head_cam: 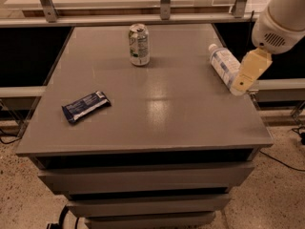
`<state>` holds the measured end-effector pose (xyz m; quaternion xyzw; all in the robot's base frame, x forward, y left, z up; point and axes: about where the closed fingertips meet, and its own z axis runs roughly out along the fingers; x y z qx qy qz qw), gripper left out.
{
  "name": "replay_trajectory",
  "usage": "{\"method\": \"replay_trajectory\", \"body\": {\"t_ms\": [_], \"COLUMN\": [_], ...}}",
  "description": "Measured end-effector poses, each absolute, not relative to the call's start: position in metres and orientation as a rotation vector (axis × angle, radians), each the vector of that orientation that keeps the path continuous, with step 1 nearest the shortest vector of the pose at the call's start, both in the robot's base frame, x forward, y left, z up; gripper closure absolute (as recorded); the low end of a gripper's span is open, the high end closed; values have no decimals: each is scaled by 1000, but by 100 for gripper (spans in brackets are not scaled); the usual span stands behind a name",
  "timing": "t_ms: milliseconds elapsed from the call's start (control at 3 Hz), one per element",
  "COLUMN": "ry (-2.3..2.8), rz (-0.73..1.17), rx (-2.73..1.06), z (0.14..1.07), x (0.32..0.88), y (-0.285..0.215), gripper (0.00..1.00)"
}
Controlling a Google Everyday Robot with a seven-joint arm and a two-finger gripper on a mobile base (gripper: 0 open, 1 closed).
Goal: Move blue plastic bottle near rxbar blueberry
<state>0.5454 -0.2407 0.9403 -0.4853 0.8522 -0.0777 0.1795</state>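
The blue plastic bottle [223,65] lies on its side near the right edge of the grey table [157,113], with its white cap pointing to the back. The rxbar blueberry [86,106] lies flat at the front left of the table, far from the bottle. My gripper [242,81] hangs from the white arm [281,18] at the upper right. Its cream tip is over the near end of the bottle and hides part of it. I cannot tell whether it touches the bottle.
A silver-green drink can [138,44] stands upright at the back middle of the table. A metal rail with posts [162,6] runs behind the table. Drawers [143,180] sit below the tabletop. A speckled floor with cables lies around it.
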Motion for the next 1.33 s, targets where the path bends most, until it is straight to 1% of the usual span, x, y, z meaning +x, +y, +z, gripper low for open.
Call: {"method": "replay_trajectory", "body": {"t_ms": [667, 1000, 1333], "ry": [2465, 2464, 2475], "rz": [-179, -133, -43], "rx": [-1141, -1086, -1023], "z": [895, 872, 846], "x": [627, 659, 681], "y": [-262, -263, -268], "gripper": [0, 0, 16]}}
